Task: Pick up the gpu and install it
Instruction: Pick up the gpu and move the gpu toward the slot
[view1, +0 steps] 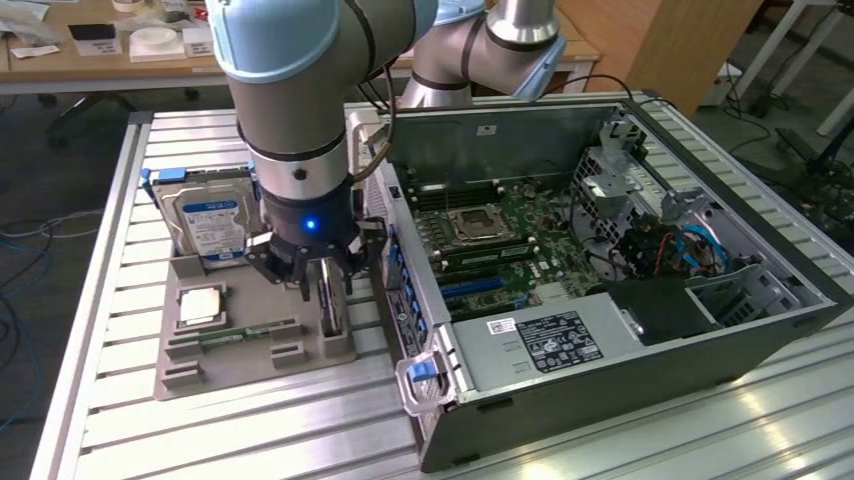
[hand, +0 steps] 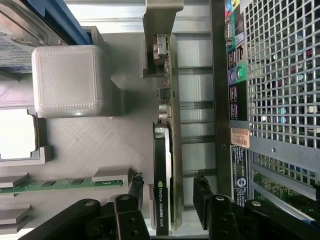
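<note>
While the gpu (hand: 165, 145) stands on its long edge in a slot at the side of the grey holder tray (view1: 240, 368) nearest the computer case, the gripper (hand: 167, 181) hangs straight down over one end of it with its jaws spread wide. In the wrist view the two black fingers (hand: 136, 186) straddle the card, one facing the black cooler with its printed label and the other on the board side. A clear strip of grey shows between each finger and the card, so nothing is held or touched. The card's brownish board edge and its small connectors run away from the fingers along the slot. On the tray, toward the exterior view's left of the card, a green RAM stick (view1: 250, 332) stands on its long edge in its groove. A square processor chip (view1: 200, 305) sits in a recess just beyond that. Farther back a silver hard drive (view1: 214, 222) with a blue label stands upright. Just beside the tray, on the exterior view's right, the open computer case (view1: 641, 355) lies on its side on the ribbed metal table (view1: 267, 430), its motherboard (view1: 494, 250) exposed.
</note>
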